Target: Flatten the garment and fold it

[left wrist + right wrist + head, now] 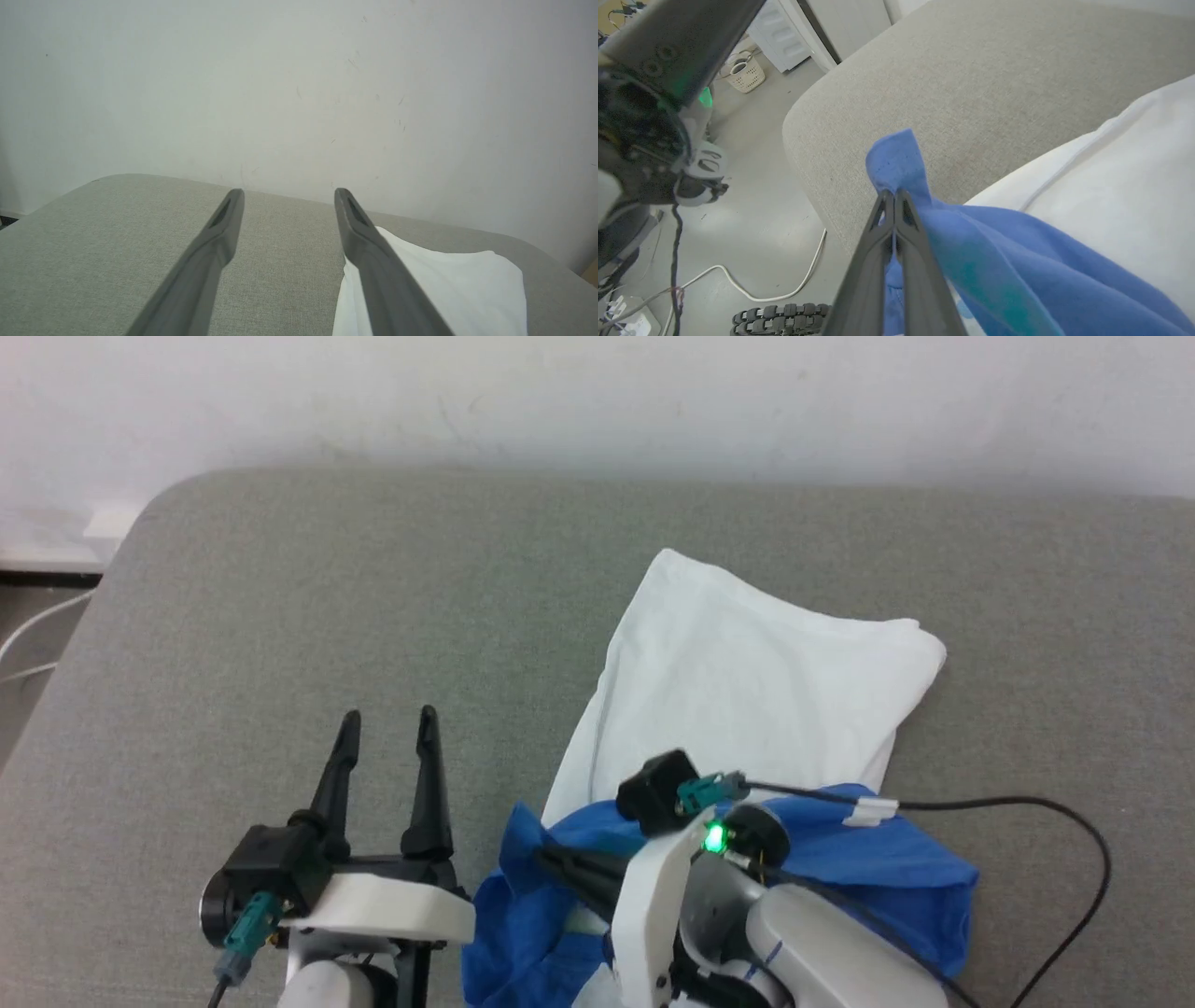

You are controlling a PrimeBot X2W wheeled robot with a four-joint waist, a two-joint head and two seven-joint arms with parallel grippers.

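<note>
Softly rumpled, the thin garment (747, 681) lies on woven grey upholstery (327, 597), its blue part bunched. The right gripper (894, 195) pinches a blue fold; the left gripper (387, 719) gapes empty.

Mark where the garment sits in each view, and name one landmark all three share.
Head view: garment centre to lower right, white part farther, blue nearer.
Left wrist view: white part at lower right.
Right wrist view: blue fold in the shut right tool, white at right.
Shared landmark: the grey cushion beneath it.
</note>
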